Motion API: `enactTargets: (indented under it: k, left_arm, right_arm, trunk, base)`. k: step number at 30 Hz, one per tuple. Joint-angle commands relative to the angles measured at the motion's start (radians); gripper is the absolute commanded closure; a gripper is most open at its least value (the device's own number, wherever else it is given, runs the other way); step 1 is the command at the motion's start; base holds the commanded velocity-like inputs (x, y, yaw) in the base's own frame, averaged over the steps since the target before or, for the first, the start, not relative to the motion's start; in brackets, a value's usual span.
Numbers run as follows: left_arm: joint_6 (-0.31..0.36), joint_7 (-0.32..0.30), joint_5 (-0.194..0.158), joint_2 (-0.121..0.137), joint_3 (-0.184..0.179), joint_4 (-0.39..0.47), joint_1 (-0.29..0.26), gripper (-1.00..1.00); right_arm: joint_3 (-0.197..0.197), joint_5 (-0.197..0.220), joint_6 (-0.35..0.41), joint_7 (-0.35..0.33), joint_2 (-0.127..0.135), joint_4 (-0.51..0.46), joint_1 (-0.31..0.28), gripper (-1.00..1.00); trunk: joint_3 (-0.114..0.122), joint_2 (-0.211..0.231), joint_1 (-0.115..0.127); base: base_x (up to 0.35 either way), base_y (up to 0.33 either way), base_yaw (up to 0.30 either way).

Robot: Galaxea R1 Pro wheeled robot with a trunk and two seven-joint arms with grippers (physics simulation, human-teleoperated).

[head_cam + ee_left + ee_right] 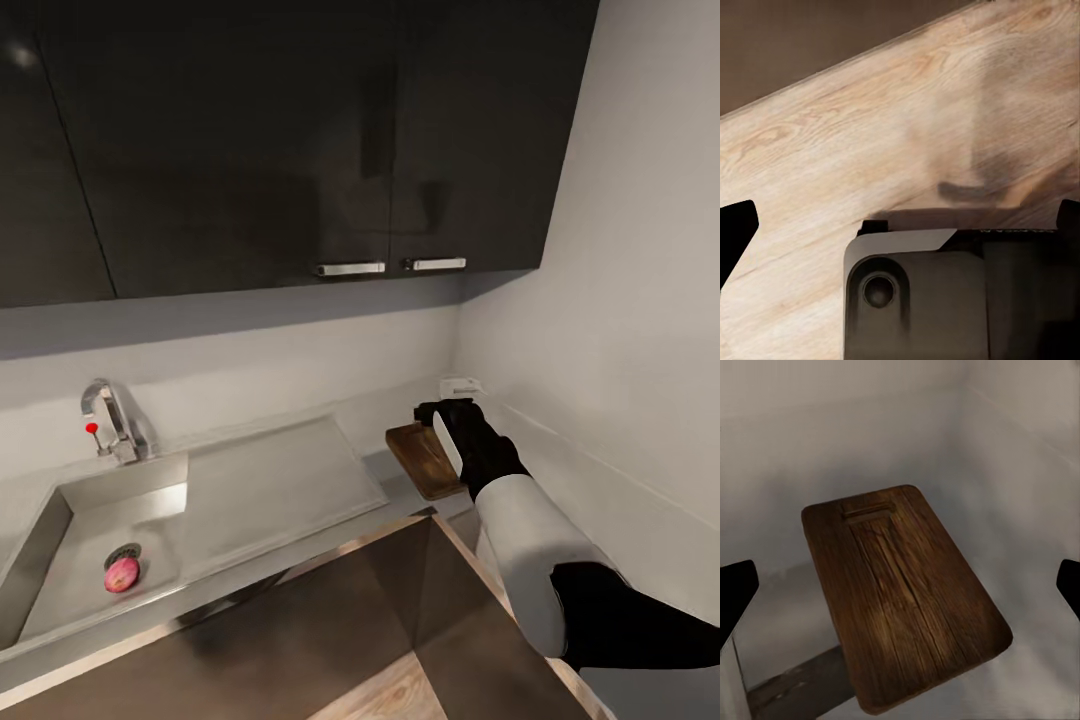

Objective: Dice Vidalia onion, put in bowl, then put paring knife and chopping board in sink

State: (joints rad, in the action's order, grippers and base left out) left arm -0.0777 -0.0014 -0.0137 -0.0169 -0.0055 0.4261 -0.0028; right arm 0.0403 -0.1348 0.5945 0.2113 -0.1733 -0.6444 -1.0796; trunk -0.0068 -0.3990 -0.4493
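The pink round Vidalia onion (122,574) lies in the grey steel sink (60,520) beside the drain; 0 steps are complete. The right gripper (452,408) hovers spread and empty over the bare dark-brown wooden chopping board (904,596) on the grey countertop (385,470). The left gripper (900,217) is spread and empty over floor.

One sink (100,540) is sitting in the countertop (395,470), and there is one countertop. One tap (112,420) is standing behind the sink, with one red knob (92,428) on it. One pink-red onion (121,574) is lying in the sink, next to one dark drain (123,551). One brown chopping board (425,458) is resting on the countertop. One white thing (462,386) is sitting behind the board, too hidden to name. Two silver handles (350,268) are showing on the dark cupboard doors (300,140) up high. One robot arm (520,520) is reaching over the board.
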Motion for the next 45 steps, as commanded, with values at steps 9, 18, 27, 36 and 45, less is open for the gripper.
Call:
enactTargets:
  k: [9,18,27,36,45]
  left_arm:
    - [-0.003,-0.001,-0.004,0.0,-0.001,-0.002,0.0,-1.0]
    - [0.001,-0.003,-0.006,0.005,-0.003,-0.03,0.0,-1.0]
    - [0.005,0.003,-0.009,0.024,0.003,-0.139,0.0,-1.0]
    - [0.006,0.001,-0.009,0.032,0.002,-0.195,0.0,-1.0]
    - [0.007,0.001,-0.011,0.03,0.002,-0.221,0.0,-1.0]
  right_arm:
    - [0.004,-0.006,-0.061,-0.009,0.021,0.028,0.0,-1.0]
    - [0.004,-0.005,-0.103,-0.163,0.115,0.033,0.0,-1.0]
    - [0.001,-0.005,-0.115,-0.222,0.132,0.037,0.0,-1.0]
    - [0.0,-0.006,-0.112,-0.222,0.133,0.095,-0.002,-1.0]
    - [-0.002,-0.006,-0.109,-0.22,0.133,0.099,-0.001,-1.0]
  trunk:
    - [-0.001,-0.001,-0.001]
    - [-0.001,-0.001,-0.001]
    - [-0.001,-0.001,-0.001]
    - [-0.001,-0.001,-0.001]
    - [-0.001,-0.001,-0.001]
  base:
    - [0.039,0.0,0.0]
    - [0.001,0.0,0.0]
    - [0.0,0.0,0.0]
    - [0.0,0.0,0.0]
    - [0.003,0.0,0.0]
